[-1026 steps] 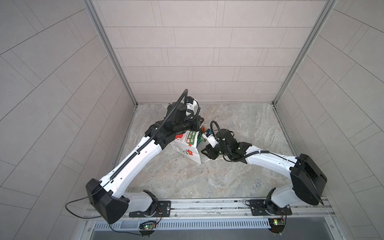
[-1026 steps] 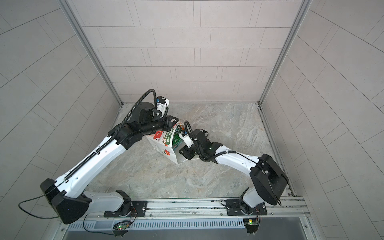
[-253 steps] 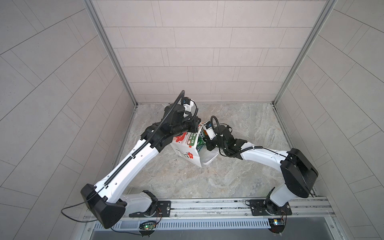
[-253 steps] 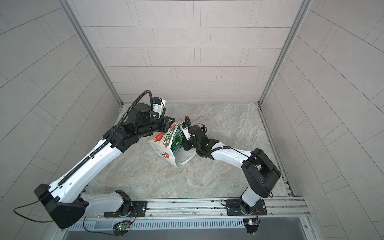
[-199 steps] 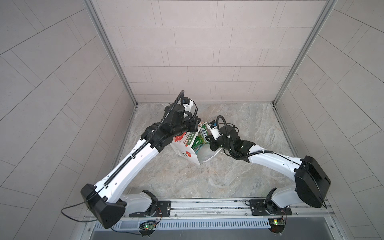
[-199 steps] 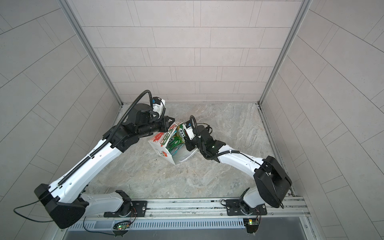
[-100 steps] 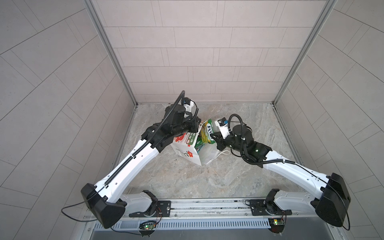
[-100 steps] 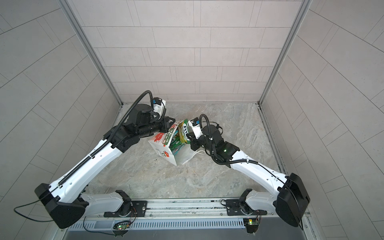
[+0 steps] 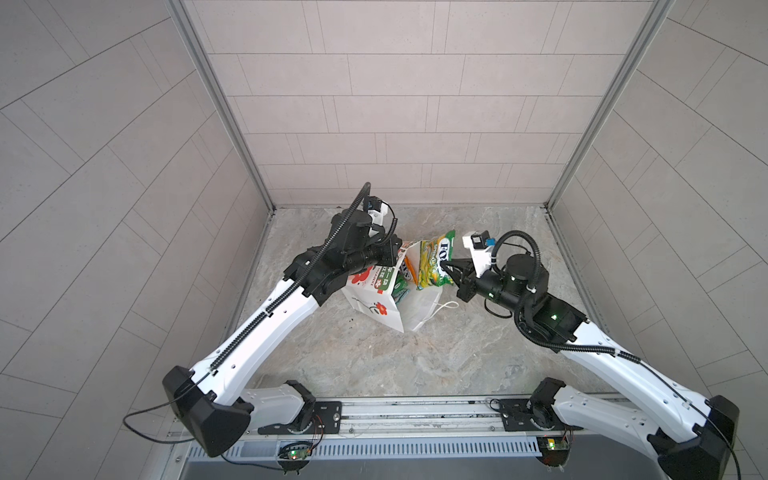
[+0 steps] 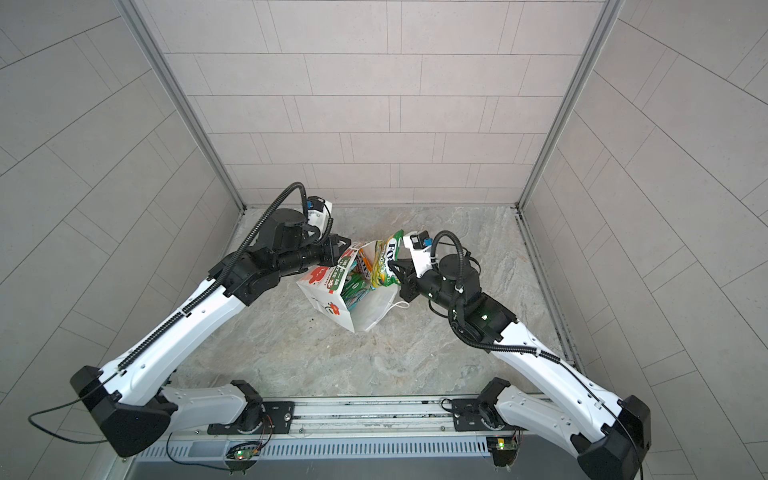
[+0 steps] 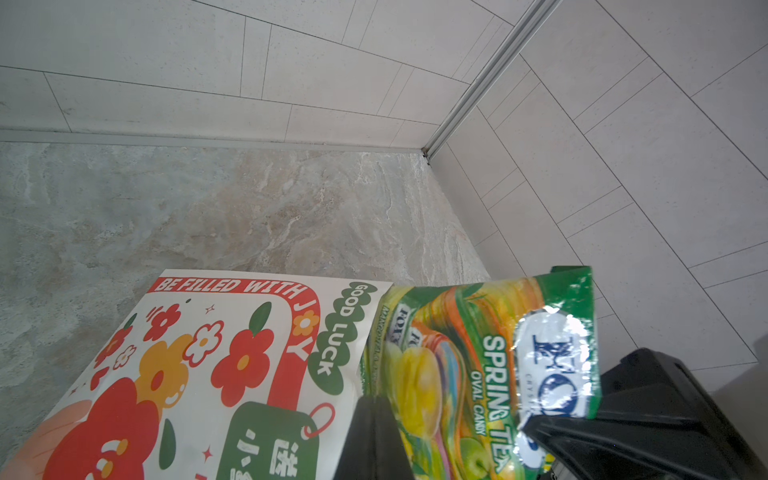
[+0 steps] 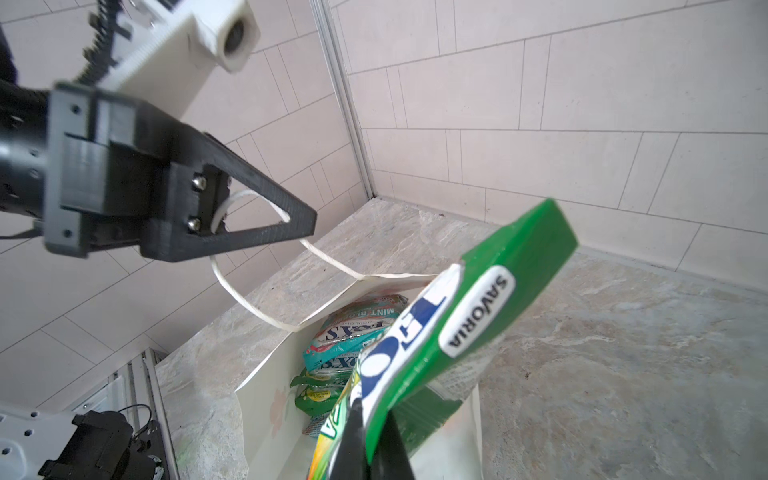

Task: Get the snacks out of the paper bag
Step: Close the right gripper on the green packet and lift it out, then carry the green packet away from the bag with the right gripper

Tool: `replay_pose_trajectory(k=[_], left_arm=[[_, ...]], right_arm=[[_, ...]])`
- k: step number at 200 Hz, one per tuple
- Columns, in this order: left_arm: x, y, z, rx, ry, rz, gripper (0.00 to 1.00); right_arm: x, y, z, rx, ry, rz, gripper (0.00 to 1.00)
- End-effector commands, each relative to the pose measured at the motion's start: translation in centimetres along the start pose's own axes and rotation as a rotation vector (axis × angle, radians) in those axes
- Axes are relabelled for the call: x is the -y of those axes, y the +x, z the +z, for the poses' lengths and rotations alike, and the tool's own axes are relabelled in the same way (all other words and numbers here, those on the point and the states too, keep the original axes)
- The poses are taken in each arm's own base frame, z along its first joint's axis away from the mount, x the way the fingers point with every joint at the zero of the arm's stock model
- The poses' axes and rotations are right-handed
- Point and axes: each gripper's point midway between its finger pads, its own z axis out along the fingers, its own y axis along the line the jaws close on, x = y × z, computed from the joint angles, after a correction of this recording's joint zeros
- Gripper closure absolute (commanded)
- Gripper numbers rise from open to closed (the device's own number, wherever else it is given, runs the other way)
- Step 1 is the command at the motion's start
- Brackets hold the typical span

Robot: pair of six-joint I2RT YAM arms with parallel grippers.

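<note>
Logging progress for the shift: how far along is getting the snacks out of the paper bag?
Done: no pouch lies on the table. In hand: the right hand is shut on a green-yellow pouch, held above the mouth of the paper bag, while the left hand grips the cord handle. Left: a teal pouch and others sit inside the bag.

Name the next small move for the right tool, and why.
Probably swing the Spring Tea pouch right, over bare table, then lower it: the right tool pinches it above the mouth of the paper bag, the left tool holds the cord handle, and other pouches lie inside.
</note>
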Motion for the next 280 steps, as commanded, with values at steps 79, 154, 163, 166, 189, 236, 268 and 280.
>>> replay_pose_trajectory(k=[79, 154, 163, 166, 189, 236, 268, 280], left_arm=[[0.7, 0.1, -0.1, -0.002, 0.031, 0.009, 1.00], [1.2, 0.4, -0.3, -0.014, 0.060, 0.021, 1.00], [1.3, 0.4, -0.2, -0.017, 0.063, 0.022, 1.00], [1.3, 0.4, -0.3, -0.017, 0.065, 0.022, 1.00], [1.3, 0.5, -0.3, -0.021, 0.068, 0.025, 1.00], [1.4, 0.8, -0.5, -0.027, 0.073, 0.030, 1.00], [1.3, 1.0, -0.7, -0.033, 0.069, 0.043, 1.00], [1.2, 1.2, -0.7, -0.041, 0.066, 0.047, 1.00]], right_arm=[[8.1, -4.5, -6.3, 0.151, 0.420, -0.014, 1.00], [15.4, 0.3, -2.2, -0.033, 0.406, 0.128, 1.00], [16.1, 0.7, -1.3, -0.041, 0.388, 0.140, 1.00], [16.3, 0.7, -1.1, -0.039, 0.385, 0.142, 1.00], [17.6, 1.7, 1.8, -0.059, 0.318, 0.191, 1.00], [19.3, 4.1, 7.9, -0.138, 0.175, 0.253, 1.00], [20.4, 6.2, 10.9, -0.205, 0.103, 0.297, 1.00], [21.2, 6.9, 11.4, -0.220, 0.111, 0.307, 1.00]])
